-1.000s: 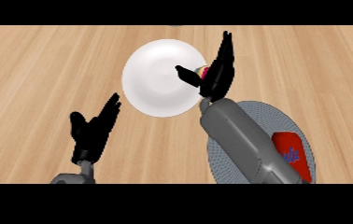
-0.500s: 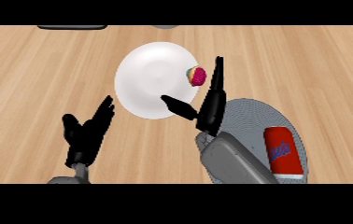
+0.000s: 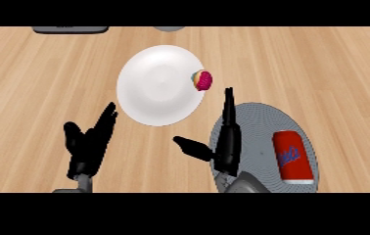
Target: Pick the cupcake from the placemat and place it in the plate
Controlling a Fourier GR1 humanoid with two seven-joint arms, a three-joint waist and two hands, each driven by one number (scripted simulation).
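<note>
Head view, 1 frame examined.

1. The cupcake (image 3: 202, 80) (pink top, yellow side) sits at the right rim of the white plate (image 3: 155, 87), overlapping its edge. No hand touches it.
2. The right hand (image 3: 230, 148) stands below the cupcake and apart from it, over the left edge of the round grey placemat (image 3: 256, 119). Its fingers (image 3: 229, 106) are straight and point up the view, with the thumb spread wide to the left. It holds nothing.
3. The left hand (image 3: 86, 148) shows at the lower left over the wooden bench (image 3: 311, 67). It is open, fingers up and relaxed, and holds nothing.
4. A red can (image 3: 292, 156) lies on its side on the right part of the placemat.
5. The plate lies on the bench up and left of the placemat, close to it.
</note>
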